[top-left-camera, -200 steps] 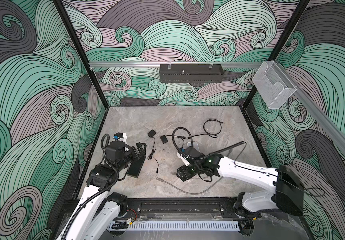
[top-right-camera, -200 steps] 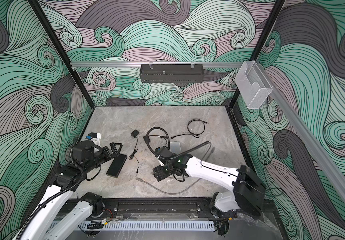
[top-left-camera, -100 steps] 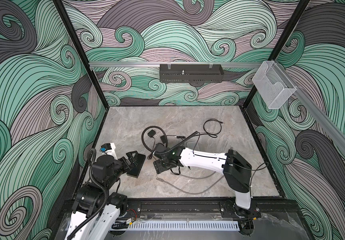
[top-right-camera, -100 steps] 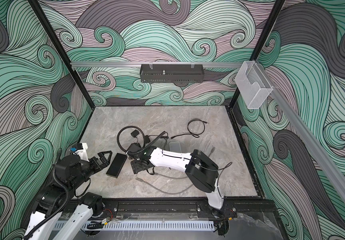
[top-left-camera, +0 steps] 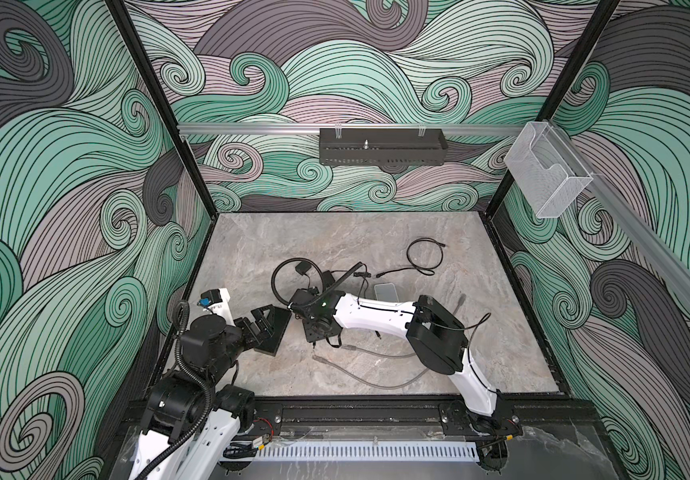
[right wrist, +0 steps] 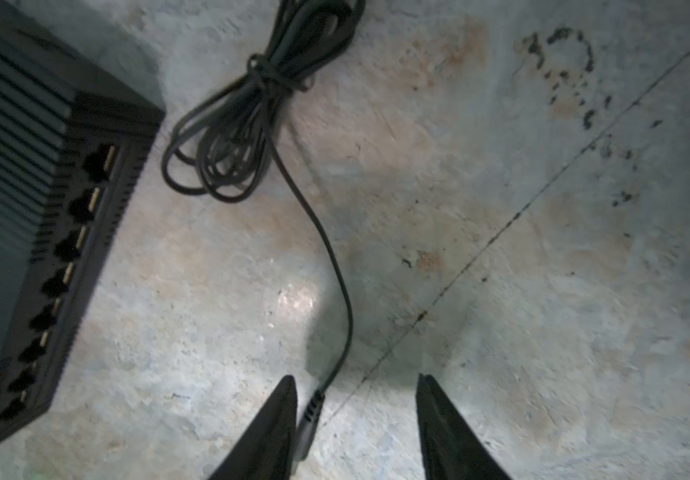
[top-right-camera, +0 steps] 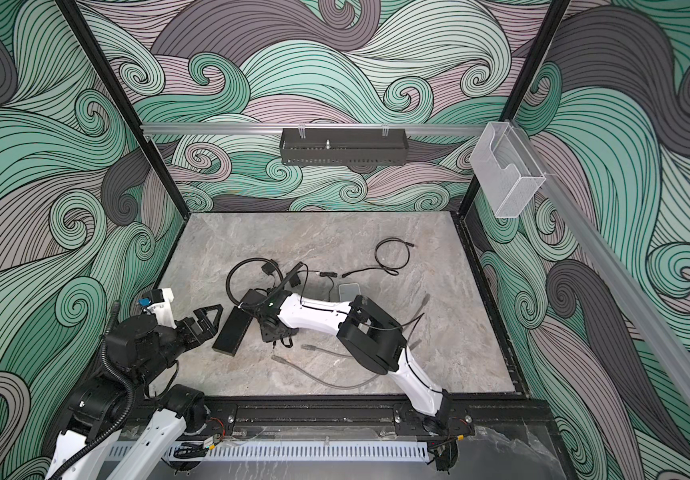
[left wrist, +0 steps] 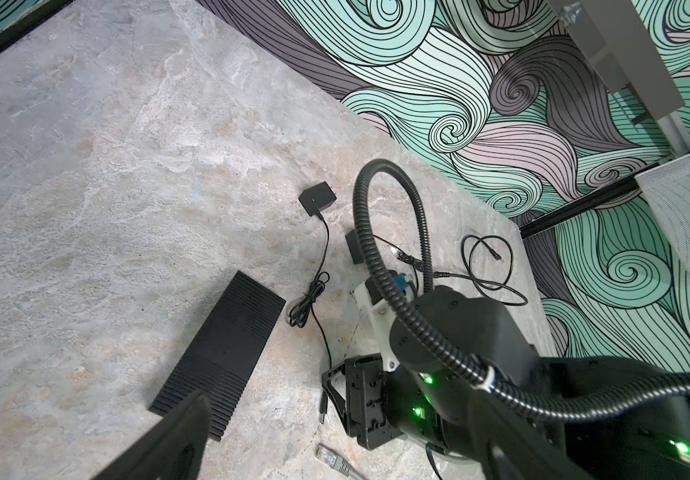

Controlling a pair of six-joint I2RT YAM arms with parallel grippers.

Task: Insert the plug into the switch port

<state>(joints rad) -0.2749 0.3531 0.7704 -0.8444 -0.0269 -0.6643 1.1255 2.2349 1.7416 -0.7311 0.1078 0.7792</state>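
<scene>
Right wrist view: the right tool [right wrist: 356,377] hangs low over the grey marble-patterned tabletop [right wrist: 543,249], its two dark fingers a moderate way apart and closed on nothing. The small black barrel plug [right wrist: 310,413] lies flat between them, hard by one finger [right wrist: 272,419] and well clear of the other. Its thin black cable [right wrist: 335,270] runs off to a tied bundle [right wrist: 243,137] beside a corner of the flat black ribbed switch [right wrist: 10,187]. The switch's row of ports [right wrist: 64,249] faces the plug across a strip of open stone. In both top views the switch [top-left-camera: 279,334] [top-right-camera: 233,332] lies near the tabletop's left edge. The left tool [top-right-camera: 215,322] sits just beside it on the wall side, its fingers spread wide and holding nothing. A loose grey cable with a clear plug [top-right-camera: 279,358] lies toward the front rail. The far half of the tabletop is open up to the wave-patterned walls [top-left-camera: 356,83], except for a looped black cable [top-left-camera: 424,257] toward the right and two small black adapters with their cords near the middle.
</scene>
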